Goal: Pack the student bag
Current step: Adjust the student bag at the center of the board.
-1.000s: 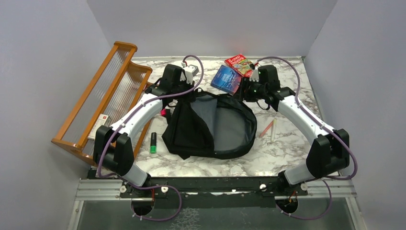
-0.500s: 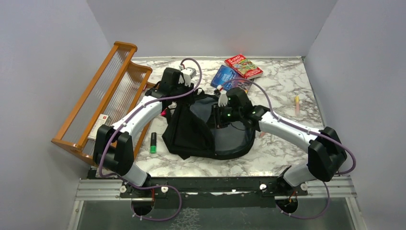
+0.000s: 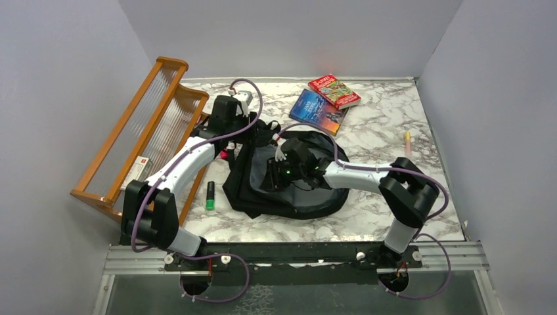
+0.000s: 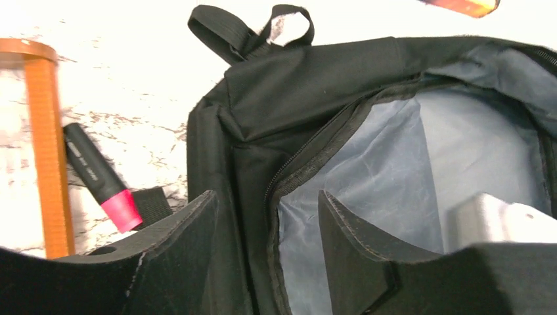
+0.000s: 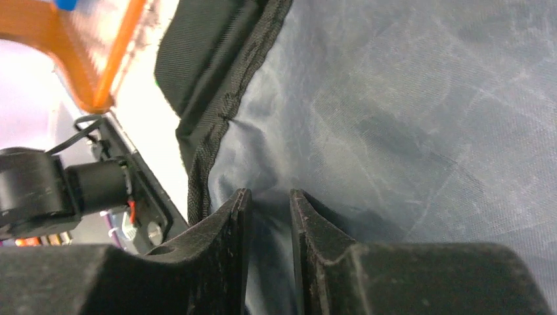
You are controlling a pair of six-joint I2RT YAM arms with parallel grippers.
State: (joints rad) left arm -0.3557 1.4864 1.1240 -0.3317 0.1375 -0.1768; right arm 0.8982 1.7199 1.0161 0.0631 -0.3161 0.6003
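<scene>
The student bag (image 3: 253, 187) lies flat near the centre of the marble table (image 3: 394, 190). Its main compartment is unzipped and the grey lining (image 4: 394, 164) is exposed. The top loop (image 4: 263, 29) points toward the far edge of the table.

Left arm: the left gripper (image 4: 266, 197) is positioned at the upper left corner of the bag. The jaws stand apart and straddle the zip rim, one finger outside on the black side panel and the other over the lining.

Right arm: the arm reaches across from the right, with its wrist inside the bag opening. The right gripper (image 5: 269, 192) is tip-down against the lining, just beside the stitched rim. The fingers (image 5: 220, 249) are drawn almost together, with a narrow gap between them. The lining puckers at the tips, but the wrist view is too close to tell whether a fold is pinched.

Surrounding items:
- A pink-capped marker (image 4: 98, 177) lies just beside the bag's left side, next to the wooden rack (image 3: 141, 141).
- A green-capped marker (image 3: 210, 195) lies on the table between the rack and the bag.
- A blue book (image 3: 317, 110) and a red book (image 3: 334, 90) lie beyond the bag, touching one another.
- A pale pen (image 3: 407, 141) lies well apart, near the right wall.
</scene>
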